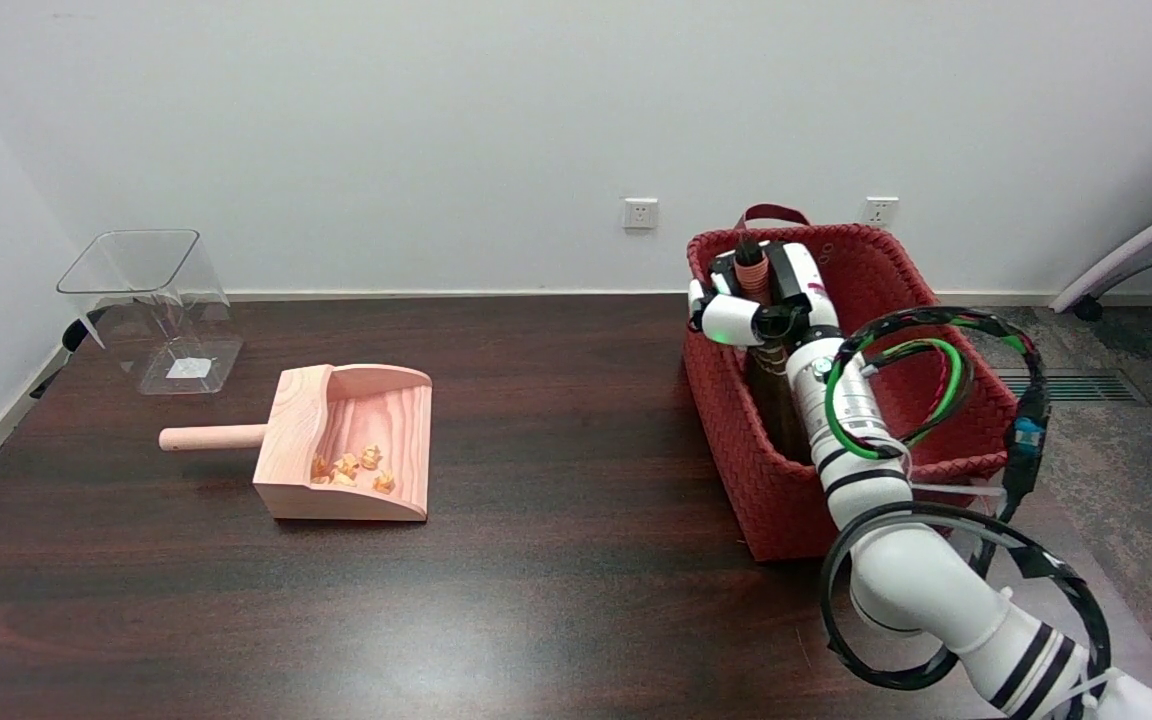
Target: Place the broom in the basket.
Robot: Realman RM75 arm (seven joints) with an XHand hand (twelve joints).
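We can't see most of the broom, hidden by the right hand & basket wall, nor the arm's base, cut off at 5 o'clock.

A wooden dustpan is laid flat on the dark tabletop, well apart from the fingers, on their left in the head view. Its round handle is pointed away from them, and small orange pieces are gathered inside it. Farther from the fingers on that side, a clear plastic container is stood upright. Two wall sockets are mounted behind the fingers.
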